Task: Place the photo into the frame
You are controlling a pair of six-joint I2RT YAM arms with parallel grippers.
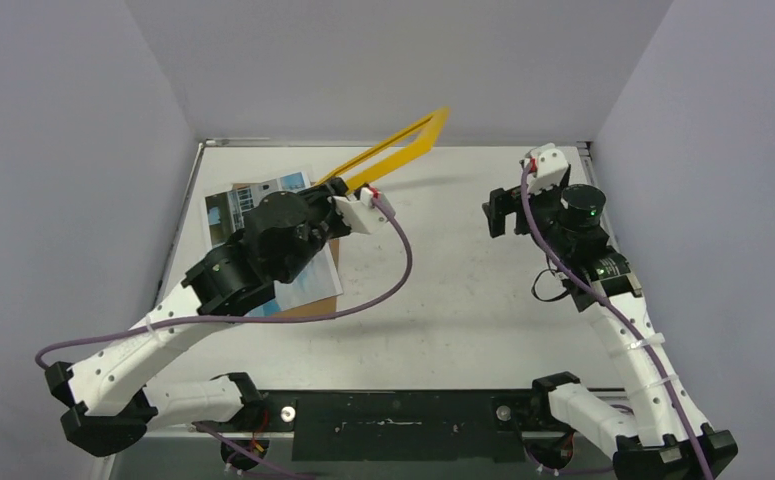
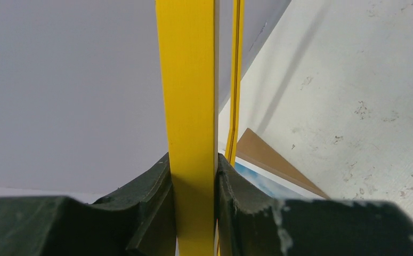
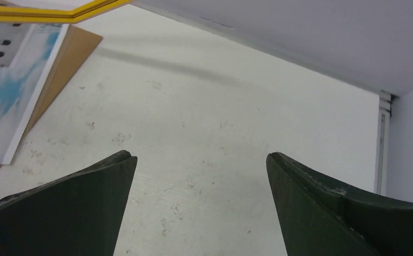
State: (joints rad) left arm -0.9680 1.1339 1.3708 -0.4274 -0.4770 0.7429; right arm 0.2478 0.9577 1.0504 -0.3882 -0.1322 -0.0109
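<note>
Nearest, the large paper photo of a white building under blue sky [image 1: 228, 212] lies face up on the brown fibreboard backing panel [image 3: 68, 58], on the left of the white table [image 1: 463, 270] and partly under the left arm. Across on the right, the right gripper [image 3: 200, 156] hangs spread wide and empty. Beyond the print, the left gripper [image 2: 193, 170] pinches one rail of the thin bright-yellow rectangular frame [image 2: 191, 80], which slants up toward the back wall. The frame is best lowered flat beside the print, with the pinch firm so it cannot swing.
</note>
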